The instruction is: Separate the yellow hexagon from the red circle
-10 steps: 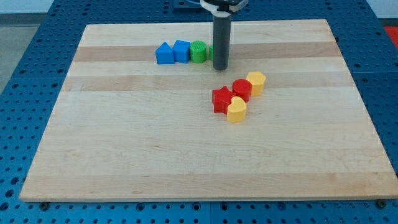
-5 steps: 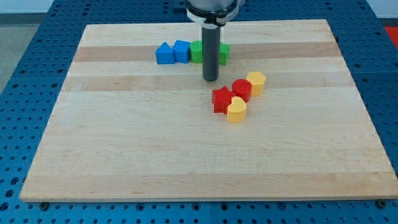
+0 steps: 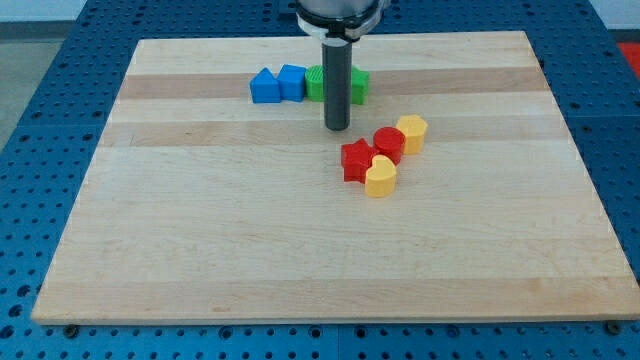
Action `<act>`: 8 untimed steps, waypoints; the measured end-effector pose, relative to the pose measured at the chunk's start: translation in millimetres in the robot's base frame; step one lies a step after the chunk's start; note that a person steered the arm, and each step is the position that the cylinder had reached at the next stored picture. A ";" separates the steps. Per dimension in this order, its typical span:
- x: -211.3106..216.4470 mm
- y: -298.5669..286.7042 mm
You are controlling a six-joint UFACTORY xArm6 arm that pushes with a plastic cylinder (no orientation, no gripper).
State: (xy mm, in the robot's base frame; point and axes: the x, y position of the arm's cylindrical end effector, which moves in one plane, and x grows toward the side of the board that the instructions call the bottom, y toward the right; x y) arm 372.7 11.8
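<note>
Yellow hexagon (image 3: 412, 131) touches red circle (image 3: 388, 144), right of my tip (image 3: 337, 127).

Arm drops in from the board's top edge, rod pretty much straight up and down. My tip (image 3: 337, 128) sits on the wood, upper middle, slightly right of centre.

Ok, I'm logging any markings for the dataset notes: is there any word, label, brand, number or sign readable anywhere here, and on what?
None: no readable text shows in the camera view.
The pale wooden board, the blue perforated table, the dark rod and my tip, the yellow hexagon block and the red circle block all look unmarked.
</note>
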 end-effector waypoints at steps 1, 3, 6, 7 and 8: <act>-3.0 25.4; 5.7 54.6; 2.8 80.0; 22.9 91.0; 34.0 93.5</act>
State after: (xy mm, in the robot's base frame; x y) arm 406.7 105.3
